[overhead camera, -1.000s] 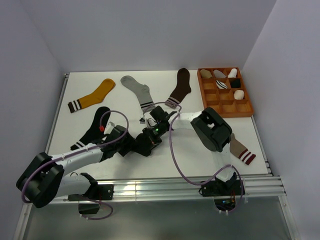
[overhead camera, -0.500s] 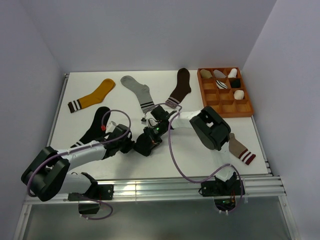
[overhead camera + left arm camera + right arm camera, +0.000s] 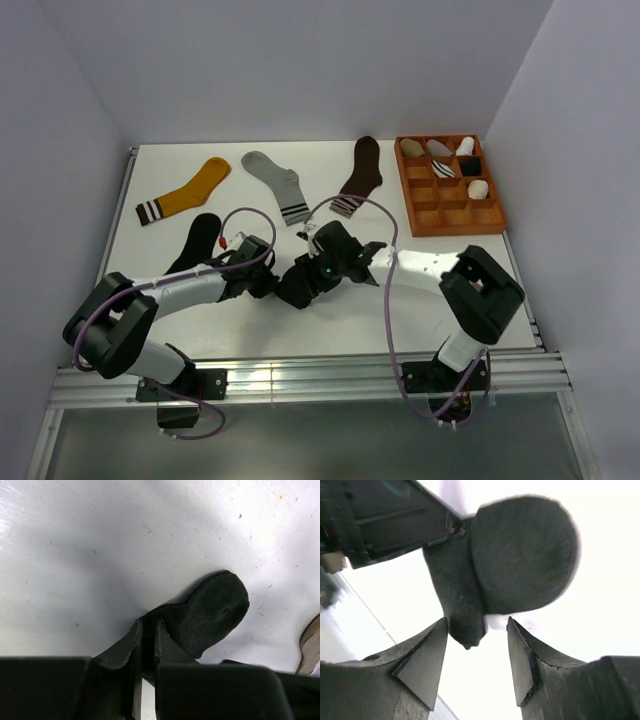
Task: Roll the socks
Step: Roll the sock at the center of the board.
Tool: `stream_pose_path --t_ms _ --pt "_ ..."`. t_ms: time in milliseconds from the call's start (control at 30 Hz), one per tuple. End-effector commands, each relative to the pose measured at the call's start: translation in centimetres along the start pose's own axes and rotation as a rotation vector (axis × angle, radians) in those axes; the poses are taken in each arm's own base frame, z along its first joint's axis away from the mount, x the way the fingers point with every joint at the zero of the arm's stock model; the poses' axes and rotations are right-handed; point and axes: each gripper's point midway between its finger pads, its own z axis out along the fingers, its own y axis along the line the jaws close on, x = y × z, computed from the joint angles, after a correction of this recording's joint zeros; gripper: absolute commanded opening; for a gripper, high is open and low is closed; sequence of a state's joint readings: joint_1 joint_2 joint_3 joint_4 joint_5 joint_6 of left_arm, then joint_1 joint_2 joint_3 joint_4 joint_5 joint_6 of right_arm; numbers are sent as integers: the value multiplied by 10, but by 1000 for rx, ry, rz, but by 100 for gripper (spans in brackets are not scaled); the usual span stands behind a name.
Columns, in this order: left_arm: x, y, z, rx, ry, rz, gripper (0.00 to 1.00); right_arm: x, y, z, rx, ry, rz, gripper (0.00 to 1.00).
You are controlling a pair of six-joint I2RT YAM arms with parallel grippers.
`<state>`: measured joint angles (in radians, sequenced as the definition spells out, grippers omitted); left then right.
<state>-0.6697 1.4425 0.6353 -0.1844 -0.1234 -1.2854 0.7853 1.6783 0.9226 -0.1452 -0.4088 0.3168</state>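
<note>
The charcoal-black sock (image 3: 520, 555) is now clamped by the left gripper (image 3: 146, 625) alone; the right gripper (image 3: 477, 624) has just opened, empty, beside it, probably to regrip

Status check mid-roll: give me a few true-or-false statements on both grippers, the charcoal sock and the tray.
1. The left gripper is shut on the charcoal sock. True.
2. The right gripper is clamped on that sock. False: its jaws stand open, either side of the sock's end.
3. Several compartments of the orange tray hold something. True.
4. The mustard sock lies in that tray. False: it lies flat on the table, at the far left.
</note>
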Motion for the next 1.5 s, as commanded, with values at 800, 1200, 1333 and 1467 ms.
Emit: stream_pose_path --t_ms 800,1200,1333,1467 --pt "16 29 3 -139 86 131 0 -16 43 2 351 -348 -537 52" --pt "16 29 4 -139 87 132 0 18 17 33 406 -177 -522 52" --pt "15 28 4 -136 85 132 0 26 8 38 433 -140 -511 52" --pt "17 29 3 -133 88 127 2 33 2 42 442 -109 -507 33"
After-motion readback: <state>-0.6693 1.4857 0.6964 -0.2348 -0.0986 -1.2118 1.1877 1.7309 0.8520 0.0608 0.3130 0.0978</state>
